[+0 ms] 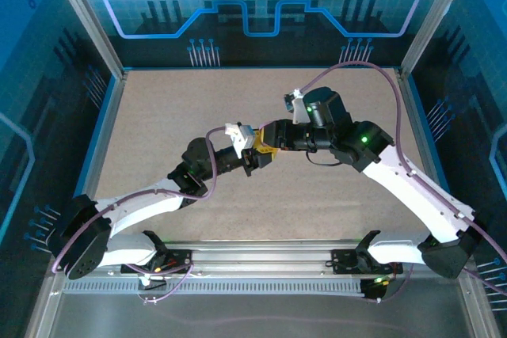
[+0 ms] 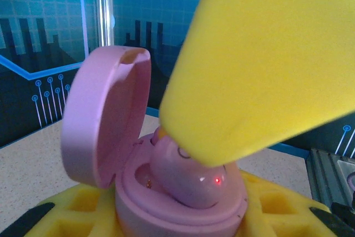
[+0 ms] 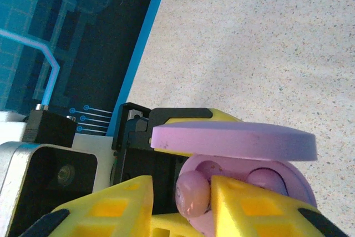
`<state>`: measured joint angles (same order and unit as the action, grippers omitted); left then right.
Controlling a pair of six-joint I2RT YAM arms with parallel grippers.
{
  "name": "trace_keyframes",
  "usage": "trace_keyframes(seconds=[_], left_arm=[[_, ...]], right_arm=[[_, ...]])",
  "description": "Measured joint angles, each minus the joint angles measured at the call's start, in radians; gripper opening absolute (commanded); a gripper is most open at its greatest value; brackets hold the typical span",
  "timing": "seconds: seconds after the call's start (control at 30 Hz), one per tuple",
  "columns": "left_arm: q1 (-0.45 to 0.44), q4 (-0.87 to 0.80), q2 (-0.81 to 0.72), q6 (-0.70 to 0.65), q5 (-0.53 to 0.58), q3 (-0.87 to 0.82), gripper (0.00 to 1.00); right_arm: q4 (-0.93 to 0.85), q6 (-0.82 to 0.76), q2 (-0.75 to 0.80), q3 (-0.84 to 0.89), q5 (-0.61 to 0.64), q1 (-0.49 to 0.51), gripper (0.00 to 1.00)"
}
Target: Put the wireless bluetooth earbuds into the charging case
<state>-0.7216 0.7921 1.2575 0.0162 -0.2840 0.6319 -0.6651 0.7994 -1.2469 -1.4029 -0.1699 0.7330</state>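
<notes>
My left gripper [image 1: 255, 157] is shut on the pink-lilac charging case [image 2: 166, 212], held above the table with its lid [image 2: 105, 120] hinged open. A matching earbud [image 2: 194, 181] with a small red light lies in the case, and a yellow finger [image 2: 266, 65] of my right gripper [image 1: 269, 144] rests on top of it. In the right wrist view the earbud [image 3: 192, 192] sits at the case's rim under the lid [image 3: 233, 141]. It touches one finger [image 3: 249, 203], with a gap to the other finger [image 3: 119, 203]. A second rounded bud [image 3: 267, 180] shows deeper in the case, partly hidden.
The two arms meet over the middle of the speckled beige table [image 1: 174, 108]. Metal frame posts [image 1: 87, 21] and blue printed walls close in the back and sides. Purple cables loop over both arms.
</notes>
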Motion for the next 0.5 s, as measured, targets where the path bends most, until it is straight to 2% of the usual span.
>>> trace_keyframes(seconds=[0.3,0.5], left_arm=[[0.0,0.0,0.0,0.0,0.0,0.0,0.29],[0.0,-0.002,-0.006,-0.001,-0.013,0.0,0.29]], right_arm=[[0.0,-0.037,0.107,0.0,0.01,0.002,0.42],[-0.005,-0.064,0.175,0.001,0.1,-0.006,0.45]])
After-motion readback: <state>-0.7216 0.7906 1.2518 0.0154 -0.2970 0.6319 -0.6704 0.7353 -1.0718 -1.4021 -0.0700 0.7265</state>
